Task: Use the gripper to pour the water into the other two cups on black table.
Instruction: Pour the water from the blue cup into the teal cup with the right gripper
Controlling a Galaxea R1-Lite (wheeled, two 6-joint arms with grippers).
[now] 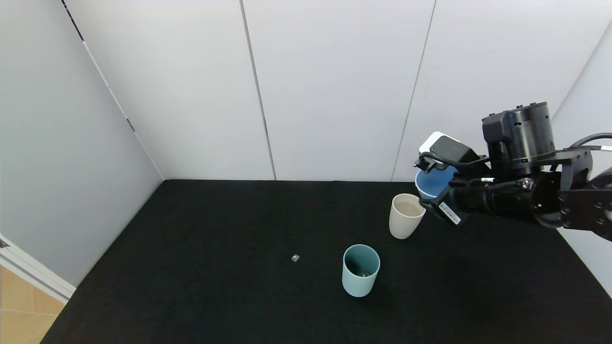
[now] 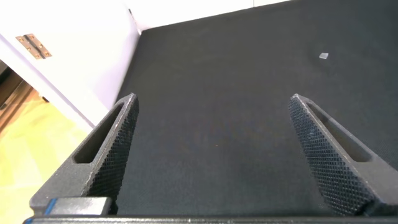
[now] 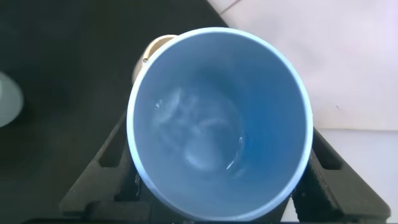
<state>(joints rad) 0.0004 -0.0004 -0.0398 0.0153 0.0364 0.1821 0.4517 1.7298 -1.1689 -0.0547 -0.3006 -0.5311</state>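
Note:
My right gripper is shut on a wide light blue cup, held tilted above and just right of the cream-beige cup. In the right wrist view the blue cup fills the frame, with a faint sheen of water at its bottom, and the beige cup's rim shows behind it. The pale teal cup stands upright nearer to me on the black table. My left gripper is open and empty above bare table; it is out of the head view.
A small grey speck lies on the table left of the teal cup; it also shows in the left wrist view. White wall panels close the back and both sides. The table's left edge borders a wooden floor.

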